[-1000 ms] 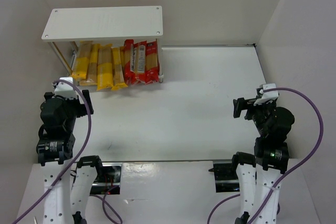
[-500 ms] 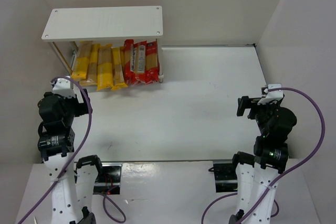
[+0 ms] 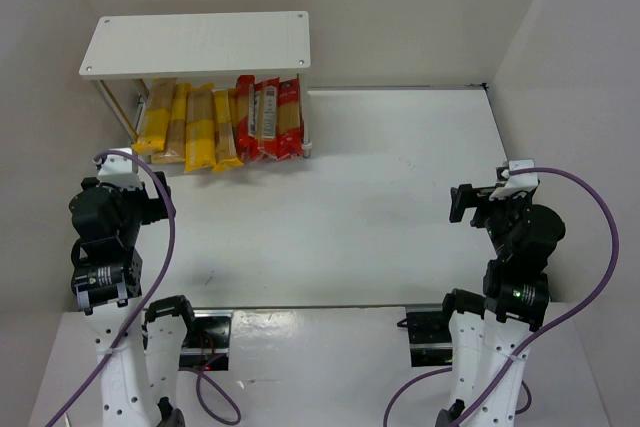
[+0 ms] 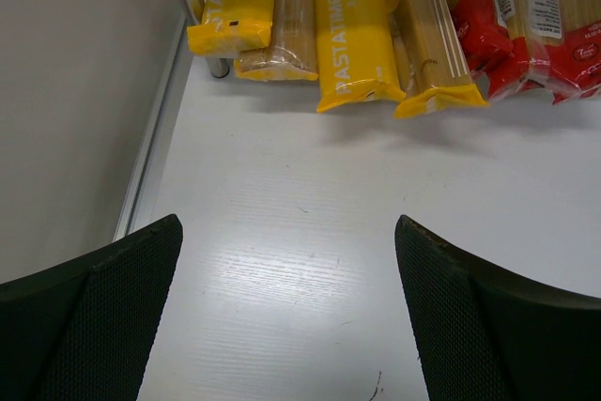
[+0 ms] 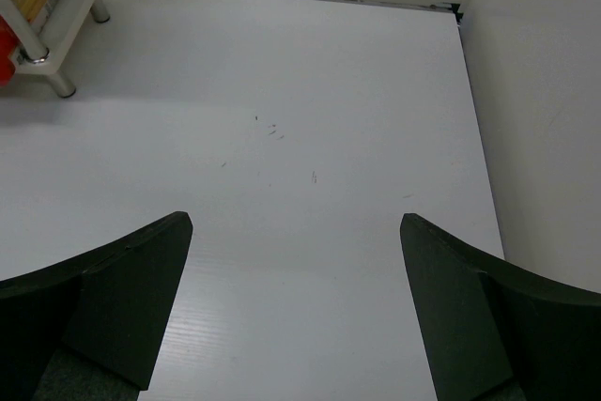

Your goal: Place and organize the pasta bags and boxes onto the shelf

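Note:
The shelf (image 3: pixel 195 44) is a white board on thin legs at the back left. Under it lies a row of pasta packs side by side, several yellow ones (image 3: pixel 190 127) on the left and red ones (image 3: pixel 270 119) on the right. Their near ends stick out past the board. My left gripper (image 3: pixel 125 187) hovers just in front of the yellow packs (image 4: pixel 352 35), open and empty (image 4: pixel 286 223). The red packs (image 4: pixel 535 16) show at the left wrist view's top right. My right gripper (image 3: pixel 465 202) hangs open and empty (image 5: pixel 294 218) over bare table at the right.
White walls close in the table on the left (image 4: pixel 75 91), right (image 5: pixel 545 119) and back. A shelf leg (image 5: pixel 42 53) and a low white ledge (image 5: pixel 80 7) stand at the right wrist view's top left. Faint scuffs mark the table (image 5: pixel 272 129).
The left arm has drawn back a little toward the left wall. The right arm has shifted slightly right. Both grippers stay open and the packs have not moved.

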Motion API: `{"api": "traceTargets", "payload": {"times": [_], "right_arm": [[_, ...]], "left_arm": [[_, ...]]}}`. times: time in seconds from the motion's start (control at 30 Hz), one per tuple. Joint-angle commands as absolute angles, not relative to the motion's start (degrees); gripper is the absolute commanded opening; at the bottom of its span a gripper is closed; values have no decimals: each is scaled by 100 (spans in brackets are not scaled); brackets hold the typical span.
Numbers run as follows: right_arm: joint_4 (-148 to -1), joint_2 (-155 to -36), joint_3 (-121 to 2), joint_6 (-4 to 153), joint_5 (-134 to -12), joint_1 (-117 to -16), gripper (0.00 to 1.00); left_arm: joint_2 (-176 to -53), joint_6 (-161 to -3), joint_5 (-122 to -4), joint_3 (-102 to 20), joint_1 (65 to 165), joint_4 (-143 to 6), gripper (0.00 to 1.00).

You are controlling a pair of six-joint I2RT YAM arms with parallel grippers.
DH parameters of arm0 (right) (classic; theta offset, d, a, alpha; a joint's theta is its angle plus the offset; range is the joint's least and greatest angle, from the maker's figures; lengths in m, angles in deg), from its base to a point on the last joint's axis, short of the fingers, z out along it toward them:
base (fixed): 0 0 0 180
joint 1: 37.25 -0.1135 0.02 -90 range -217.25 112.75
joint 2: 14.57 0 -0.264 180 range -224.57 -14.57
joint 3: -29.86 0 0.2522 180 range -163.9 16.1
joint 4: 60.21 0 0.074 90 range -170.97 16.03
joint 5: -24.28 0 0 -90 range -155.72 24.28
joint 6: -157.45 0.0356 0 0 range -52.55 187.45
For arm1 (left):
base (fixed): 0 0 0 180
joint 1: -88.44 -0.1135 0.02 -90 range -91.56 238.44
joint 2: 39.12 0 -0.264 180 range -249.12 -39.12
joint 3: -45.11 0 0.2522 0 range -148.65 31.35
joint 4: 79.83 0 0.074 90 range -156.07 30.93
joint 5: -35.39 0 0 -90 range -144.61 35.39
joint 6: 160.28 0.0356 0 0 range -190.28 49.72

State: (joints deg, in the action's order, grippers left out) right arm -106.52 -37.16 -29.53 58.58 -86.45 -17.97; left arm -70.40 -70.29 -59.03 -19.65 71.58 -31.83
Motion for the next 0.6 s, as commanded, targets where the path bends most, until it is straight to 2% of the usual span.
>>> {"api": "traceTargets", "payload": {"times": [0.0,0.57], "right_arm": [[-10350,-3663,-2961,5822,-8717,-1757,100],[-10350,-3611,-2961,5822,-8717,-1757,100]], "left_arm": [[-7005,-6914,-6006,-2041,7121,-3408,99],[-7005,-6914,-6006,-2041,7121,-3408,99]]}}
